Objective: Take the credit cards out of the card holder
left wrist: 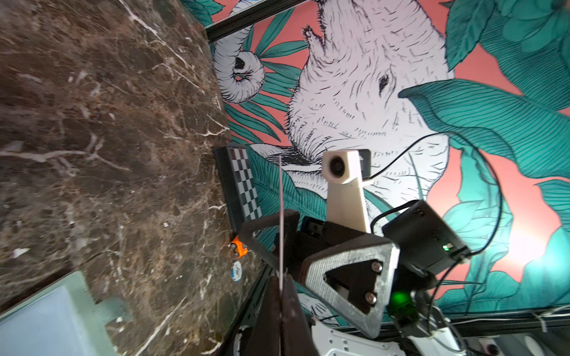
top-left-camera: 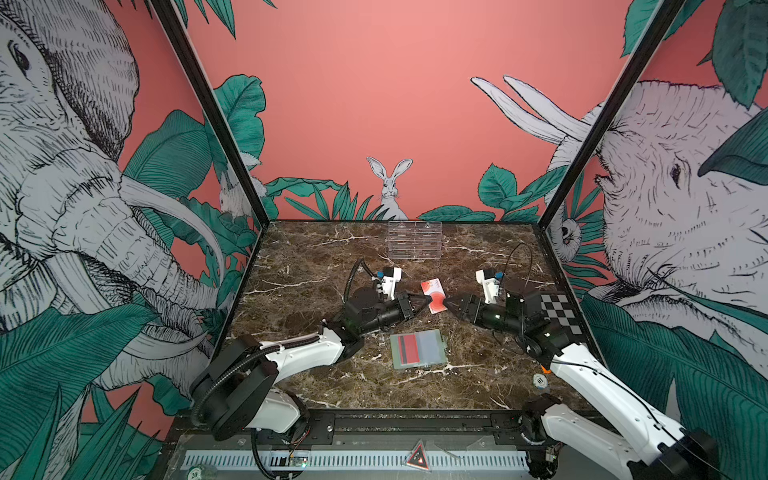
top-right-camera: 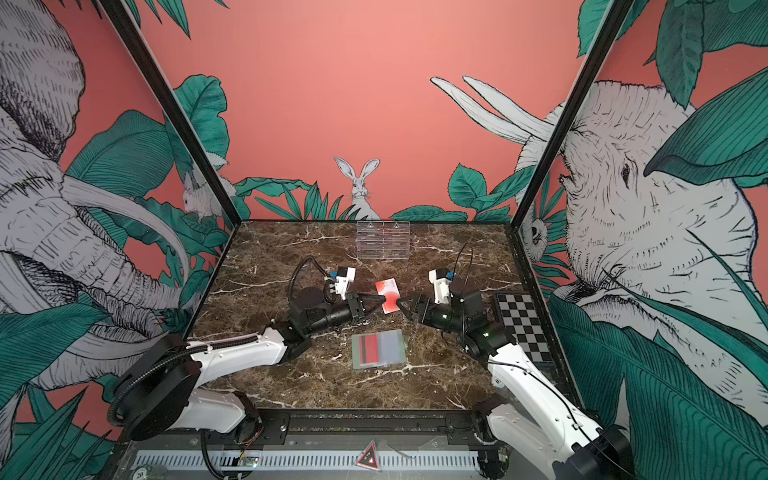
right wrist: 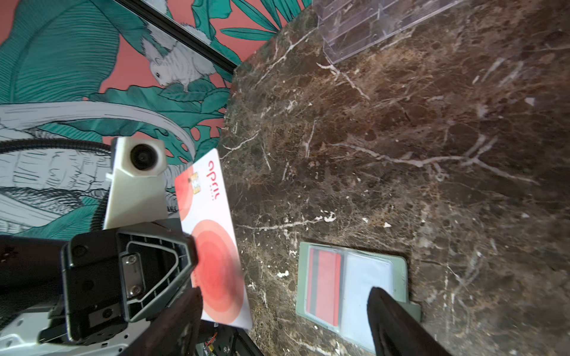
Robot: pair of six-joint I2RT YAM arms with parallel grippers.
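One of the credit cards (top-left-camera: 433, 296), white with red circles, hangs above the middle of the table in both top views (top-right-camera: 387, 296). My left gripper (top-left-camera: 425, 302) is shut on its left edge; the left wrist view shows the card (left wrist: 281, 209) edge-on between the closed jaws. My right gripper (top-left-camera: 449, 306) is open at the card's right edge, and the card (right wrist: 212, 246) stands beside one finger (right wrist: 182, 314) without being pinched. The sage-green card holder (top-left-camera: 432, 351) lies open on the table nearer the front, and a red card with a dark stripe (right wrist: 324, 286) sits in one clear sleeve.
A clear acrylic stand (top-left-camera: 414, 245) is at the back of the marble table. A checkered board (top-left-camera: 559, 316) lies by the right wall, partly under the right arm. A poker chip (top-left-camera: 539, 379) and a small orange piece (left wrist: 239, 246) lie at the front right.
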